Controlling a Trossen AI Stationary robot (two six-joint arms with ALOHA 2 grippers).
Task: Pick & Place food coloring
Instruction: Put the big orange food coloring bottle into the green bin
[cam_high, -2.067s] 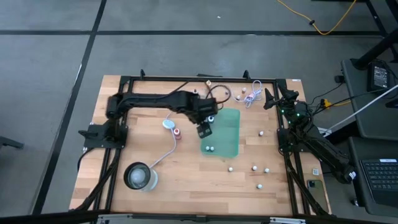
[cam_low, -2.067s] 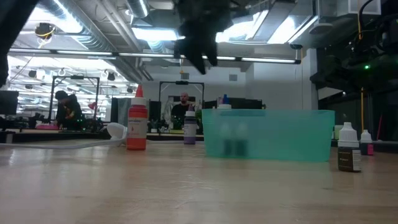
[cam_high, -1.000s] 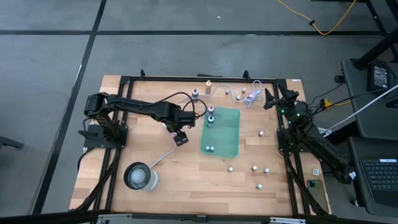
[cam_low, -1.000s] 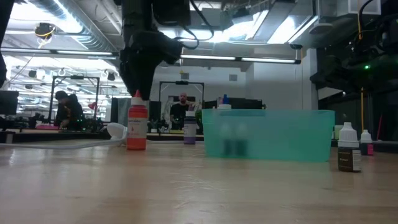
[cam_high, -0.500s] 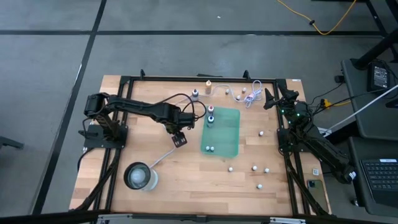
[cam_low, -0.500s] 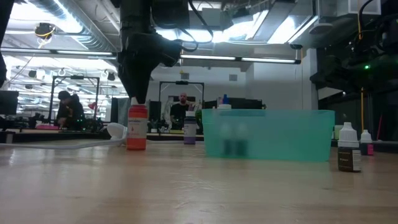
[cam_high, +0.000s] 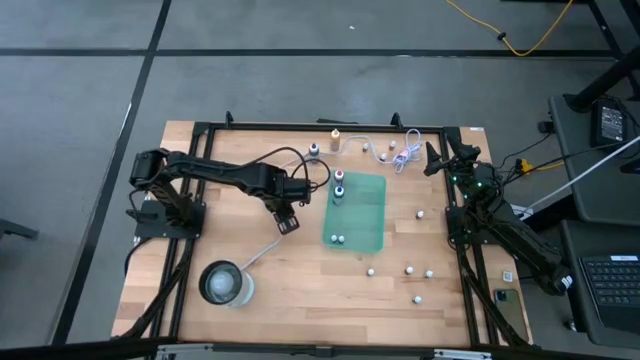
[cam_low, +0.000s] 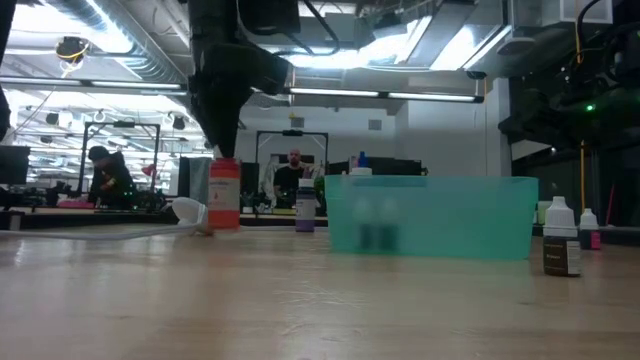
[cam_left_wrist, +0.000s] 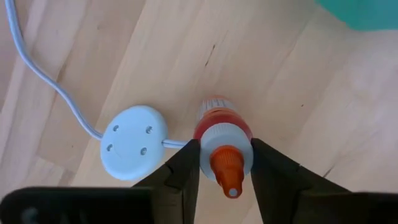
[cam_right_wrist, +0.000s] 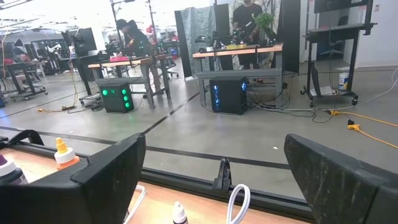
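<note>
The teal tray (cam_high: 362, 215) near the middle of the table (cam_high: 200, 250) is serving as the landmark. Far to its left, toward the near edge, a round lamp with a dark rim is sitting, and a white cable (cam_high: 258, 250) is running from beside it up toward the tray's left side, ending in a pale round puck (cam_left_wrist: 133, 141).

Just left of the tray, the left gripper (cam_high: 287, 217) is reaching down over the table with its two dark fingers (cam_left_wrist: 184, 171) pressing on either side of the cap of a red food coloring bottle (cam_left_wrist: 223, 143), so the pincer is clamped on that bottle. The bottle is held upright just off the table, right beside the puck, and in the low view it is showing as a red bottle with a white cap under the dark arm (cam_low: 222, 195), left of the tray wall.

Inside the tray, two bottles are standing at its far left corner (cam_high: 339, 190) and two small ones are sitting together at its near left corner (cam_high: 338, 239). Just beyond the tray's far edge, a dark bottle (cam_high: 314, 150) and an orange-tipped bottle (cam_high: 335, 142) are standing.

Right of the tray, several small white-capped bottles are lying scattered (cam_high: 409, 269). The right gripper (cam_right_wrist: 214, 174) is waiting at the far right corner, well away from the tray, with its fingers wide apart.
</note>
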